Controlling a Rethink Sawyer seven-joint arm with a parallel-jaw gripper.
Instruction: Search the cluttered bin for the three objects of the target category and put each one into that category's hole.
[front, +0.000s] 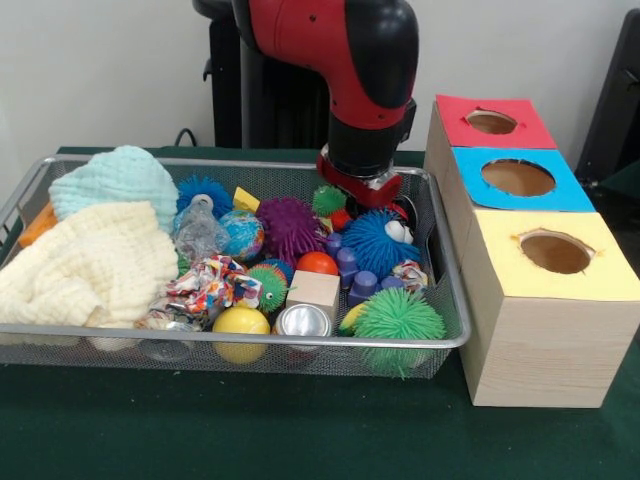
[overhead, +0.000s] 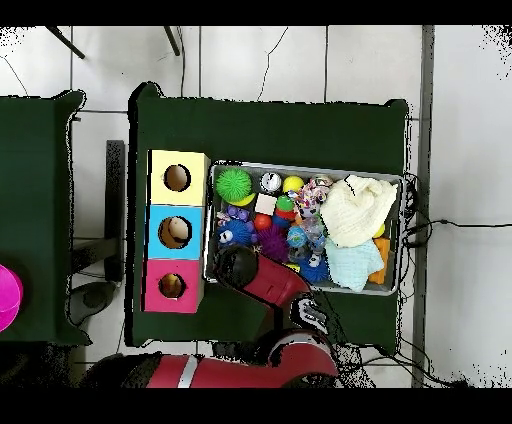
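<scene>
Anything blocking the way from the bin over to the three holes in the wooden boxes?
Nothing visible stands between them. The bin sits right beside the boxes, and the red hole, blue hole and yellow hole are all uncovered. Only the bin's rim must be cleared. The gripper is low inside the bin.

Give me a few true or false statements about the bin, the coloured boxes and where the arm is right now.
1. The end effector is down inside the bin. True.
2. The yellow-topped box stands nearest the front-view camera. True.
3. The green spiky ball lies in the blue box's hole. False: it lies in the bin, at the corner beside the yellow-topped box.
4. The cream cloth is at the bin's end farthest from the boxes. True.
5. The boxes have square holes. False: each top, as on the blue-topped box, has a round hole.
</scene>
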